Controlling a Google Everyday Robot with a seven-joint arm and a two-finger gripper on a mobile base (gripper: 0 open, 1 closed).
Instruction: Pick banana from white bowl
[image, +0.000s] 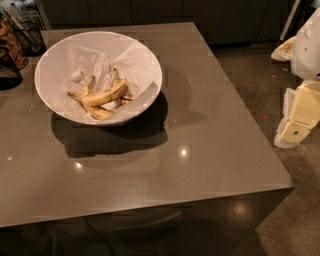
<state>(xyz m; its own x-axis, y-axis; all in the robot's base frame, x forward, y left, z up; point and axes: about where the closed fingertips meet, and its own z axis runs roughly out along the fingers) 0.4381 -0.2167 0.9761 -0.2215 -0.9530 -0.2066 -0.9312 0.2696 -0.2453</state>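
The white bowl (148, 56) stands on the back left part of the grey table (200, 150), lined with crumpled white paper. The banana (106, 95), thick, curved and yellow with brown blotches, lies in the bowl's front part. Thinner yellow-brown banana pieces (100, 114) lie around and under it. My gripper (293, 129) shows as a white and cream part of the arm at the right edge of the view. It hangs beyond the table's right side over the floor, far from the bowl and apart from the banana.
A dark mesh holder (29, 34) and a brown object (10, 42) stand at the table's back left corner next to the bowl. Dark cabinets (200, 15) run along the back. The table's front edge (150, 202) and right edge drop to speckled floor (250, 85).
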